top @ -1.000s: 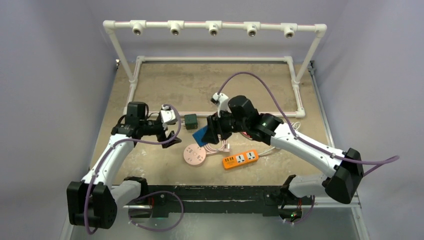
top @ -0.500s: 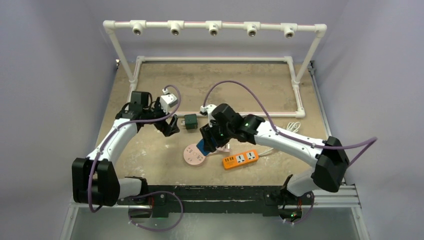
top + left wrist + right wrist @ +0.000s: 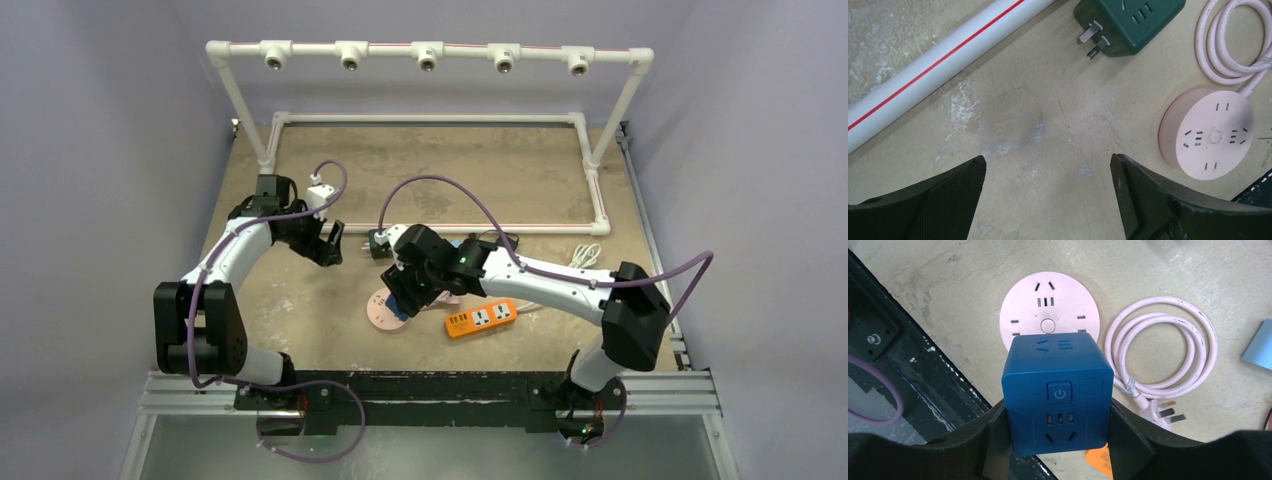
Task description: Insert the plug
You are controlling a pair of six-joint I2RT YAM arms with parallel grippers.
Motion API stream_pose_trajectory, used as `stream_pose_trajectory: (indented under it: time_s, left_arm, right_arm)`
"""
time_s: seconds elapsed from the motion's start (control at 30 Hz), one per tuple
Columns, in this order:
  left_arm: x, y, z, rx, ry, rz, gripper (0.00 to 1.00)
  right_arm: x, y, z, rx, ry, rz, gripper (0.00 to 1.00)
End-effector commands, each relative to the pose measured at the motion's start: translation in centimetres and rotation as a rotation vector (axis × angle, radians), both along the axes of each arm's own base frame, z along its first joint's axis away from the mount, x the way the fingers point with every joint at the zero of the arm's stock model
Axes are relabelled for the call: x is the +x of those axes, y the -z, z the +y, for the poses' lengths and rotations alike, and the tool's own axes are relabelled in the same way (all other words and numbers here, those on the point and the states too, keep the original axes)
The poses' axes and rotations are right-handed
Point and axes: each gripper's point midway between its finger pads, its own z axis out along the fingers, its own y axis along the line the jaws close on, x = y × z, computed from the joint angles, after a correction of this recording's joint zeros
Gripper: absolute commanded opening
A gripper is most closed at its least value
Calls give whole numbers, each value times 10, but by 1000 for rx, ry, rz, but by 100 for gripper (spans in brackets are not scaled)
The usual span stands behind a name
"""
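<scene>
1. Two arms have shifted in the last second. The left gripper (image 3: 1047, 167) has drawn back toward the white plastic pipe with a red stripe (image 3: 943, 57). Its jaws stand wide apart with only bare table between them, so it holds nothing.
2. Just ahead of it lies the dark green cube adapter (image 3: 1130, 22), its metal prongs turned toward the gripper, not touched.
3. Next comes the round pink socket disc (image 3: 1048, 310), lying flat with its coiled pink cord (image 3: 1163, 347) beside it.
4. The right gripper (image 3: 1057, 437) has swung downward, its jaws partly closed and clamped on two sides of the blue cube plug adapter (image 3: 1058, 375). It has carried the cube over the disc's edge. The cube's prongs are hidden, probably underneath, so alignment cannot be checked.
5. Rightmost, the orange power strip (image 3: 481, 318) lies apart. Insertion is not yet made and a descent looks likely next.
</scene>
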Motion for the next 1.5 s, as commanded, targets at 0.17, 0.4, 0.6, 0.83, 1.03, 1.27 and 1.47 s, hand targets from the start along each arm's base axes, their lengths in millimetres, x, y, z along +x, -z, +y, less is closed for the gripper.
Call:
stream_pose_trajectory:
  time_s: [0.17, 0.4, 0.6, 0.83, 1.03, 1.27, 1.47]
  left_arm:
    - [-4, 0, 16, 81, -40, -2, 94]
    - [-8, 2, 18, 94, -30, 8, 94]
    - [-9, 1, 18, 95, -27, 5, 94]
    - [-8, -1, 26, 101, -49, 1, 94]
    - [-6, -2, 27, 101, -51, -5, 94]
    - [-6, -3, 27, 101, -52, -6, 94]
    - [-6, -3, 28, 104, -52, -6, 94]
  right_arm:
    - [9, -9, 20, -15, -67, -103, 0]
    - [4, -3, 19, -40, -82, -120, 0]
    - [4, 0, 19, -54, -84, -132, 0]
    - [6, 1, 18, -65, -83, -142, 0]
    - [1, 4, 20, -63, -98, -129, 0]
    - [-1, 8, 21, -67, -101, -120, 0]
    - [-1, 11, 23, -70, -103, -117, 0]
